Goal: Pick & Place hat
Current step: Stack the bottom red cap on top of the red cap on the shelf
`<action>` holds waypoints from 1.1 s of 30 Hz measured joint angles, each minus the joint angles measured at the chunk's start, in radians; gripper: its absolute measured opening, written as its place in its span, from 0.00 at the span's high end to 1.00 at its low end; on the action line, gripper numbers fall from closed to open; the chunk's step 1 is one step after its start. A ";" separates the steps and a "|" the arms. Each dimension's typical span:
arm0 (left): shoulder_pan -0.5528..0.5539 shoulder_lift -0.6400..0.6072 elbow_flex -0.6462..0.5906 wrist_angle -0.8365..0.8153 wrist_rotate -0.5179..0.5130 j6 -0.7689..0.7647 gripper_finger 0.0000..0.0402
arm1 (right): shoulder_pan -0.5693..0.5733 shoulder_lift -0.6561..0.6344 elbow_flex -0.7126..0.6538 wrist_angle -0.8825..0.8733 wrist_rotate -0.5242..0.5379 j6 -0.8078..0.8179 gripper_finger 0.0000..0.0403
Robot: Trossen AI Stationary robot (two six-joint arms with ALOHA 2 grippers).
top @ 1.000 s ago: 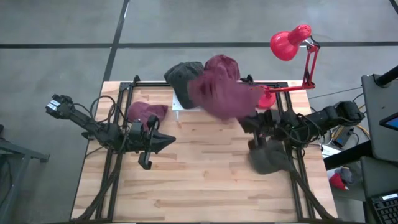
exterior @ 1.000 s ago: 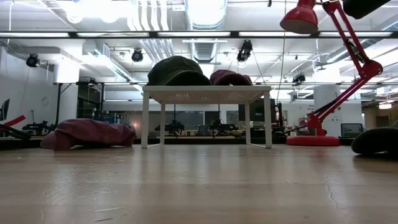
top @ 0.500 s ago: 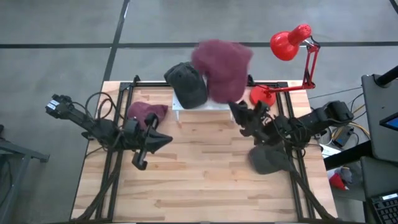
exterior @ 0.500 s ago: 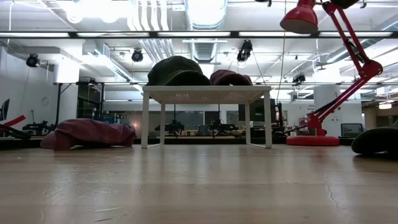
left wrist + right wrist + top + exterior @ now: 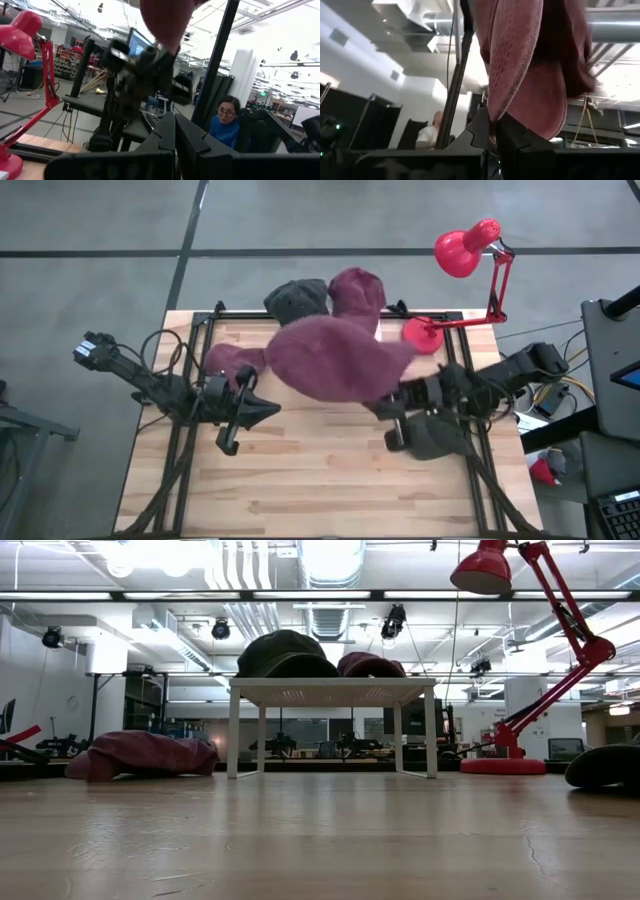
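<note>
A maroon hat (image 5: 335,360) is up in the air over the table's middle, with my right gripper (image 5: 493,131) shut on it; in the high view the hat covers the fingertips. My left gripper (image 5: 265,408) hovers shut and empty at the table's left. A small white table (image 5: 330,690) at the back bears a dark hat (image 5: 295,298) and a second maroon hat (image 5: 358,288). Another maroon hat (image 5: 232,360) lies on the tabletop at the left. A dark hat (image 5: 435,435) lies at the right. My right gripper pinches the maroon hat's edge (image 5: 495,117) between its two fingers. The fingers slant upward from the table's right side. The hat stands up past the fingertips, lifted clear of the table.
A red desk lamp (image 5: 465,250) stands at the back right, its base (image 5: 505,765) on the tabletop. Black frame rails (image 5: 180,450) run along both sides. A person (image 5: 225,125) sits beyond the table. Bare wood (image 5: 320,480) lies at the front.
My right gripper has risen and tipped further upward with the maroon hat. The hat swung toward the far edge over the white table, then came back over the table's middle, and now shows larger in the high view.
</note>
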 joint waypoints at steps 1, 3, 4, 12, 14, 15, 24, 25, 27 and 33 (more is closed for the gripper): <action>0.000 0.000 0.000 -0.009 0.002 -0.004 0.99 | -0.004 0.000 0.016 -0.014 -0.050 -0.008 0.97; -0.002 0.000 0.000 -0.027 0.013 -0.013 0.99 | -0.007 0.000 0.047 -0.035 -0.072 -0.021 0.97; -0.002 -0.001 0.000 -0.035 0.014 -0.016 0.99 | -0.007 0.000 0.060 -0.057 -0.045 -0.024 0.97; -0.028 -0.074 0.109 -0.137 -0.083 0.244 0.99 | -0.003 -0.010 0.114 -0.327 -0.069 0.003 0.97; -0.042 -0.107 0.178 -0.252 -0.209 0.339 0.99 | 0.008 -0.011 0.119 -0.328 -0.085 0.011 0.97; -0.047 -0.119 0.212 -0.306 -0.262 0.372 0.99 | 0.015 -0.012 0.119 -0.327 -0.088 0.012 0.97; -0.047 -0.076 0.482 -0.423 -0.495 0.621 1.00 | 0.048 -0.008 0.108 -0.380 -0.140 0.016 0.97; -0.043 -0.054 0.500 -0.424 -0.546 0.649 1.00 | 0.053 -0.005 0.110 -0.382 -0.145 0.014 0.97; -0.022 0.003 0.538 -0.420 -0.645 0.704 1.00 | 0.059 0.002 0.114 -0.383 -0.151 0.001 0.97; 0.051 0.186 0.669 -0.413 -0.784 0.820 1.00 | 0.057 0.002 0.114 -0.382 -0.157 -0.007 0.97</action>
